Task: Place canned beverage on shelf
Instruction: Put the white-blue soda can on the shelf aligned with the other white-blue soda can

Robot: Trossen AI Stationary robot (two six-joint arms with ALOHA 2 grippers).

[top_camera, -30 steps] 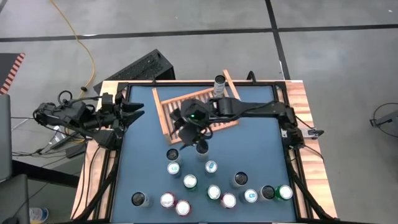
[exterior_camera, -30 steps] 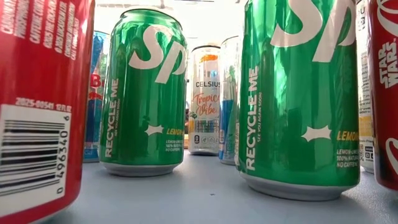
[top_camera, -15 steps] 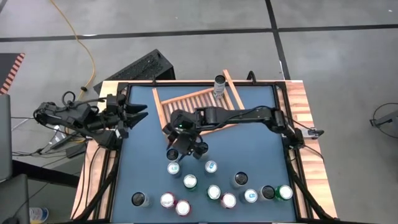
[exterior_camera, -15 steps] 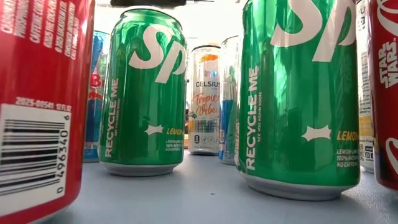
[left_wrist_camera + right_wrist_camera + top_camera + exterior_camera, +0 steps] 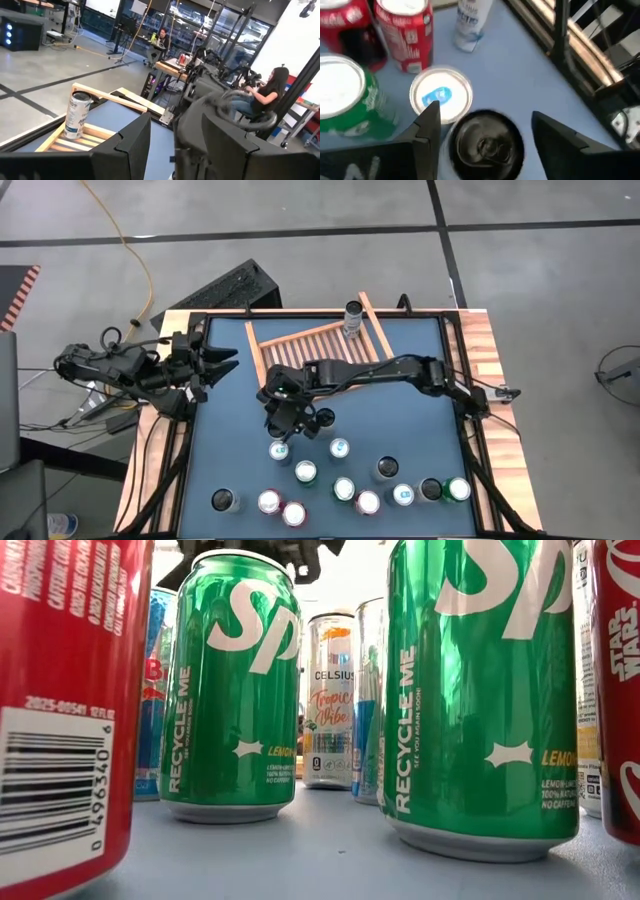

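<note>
The wooden shelf (image 5: 312, 348) lies tilted at the table's far middle, with one silver can (image 5: 352, 316) standing on its far right corner; the can also shows in the left wrist view (image 5: 78, 115). My right gripper (image 5: 485, 131) is open, pointing down, with its fingers on either side of a black-topped can (image 5: 487, 143) that stands on the blue table. In the high view the gripper (image 5: 287, 417) hides this can. My left gripper (image 5: 218, 362) is open and empty at the table's left edge.
Several cans stand near the front edge (image 5: 344, 488). A blue-topped can (image 5: 441, 95) stands right beside the black-topped one, with a green can (image 5: 342, 97) and red cans (image 5: 405, 30) close by. Green cans (image 5: 228, 690) fill the low view.
My right gripper has gone from over the shelf toward the table's left and near edge and has come down over the black-topped can, still open. The cans have kept still.
</note>
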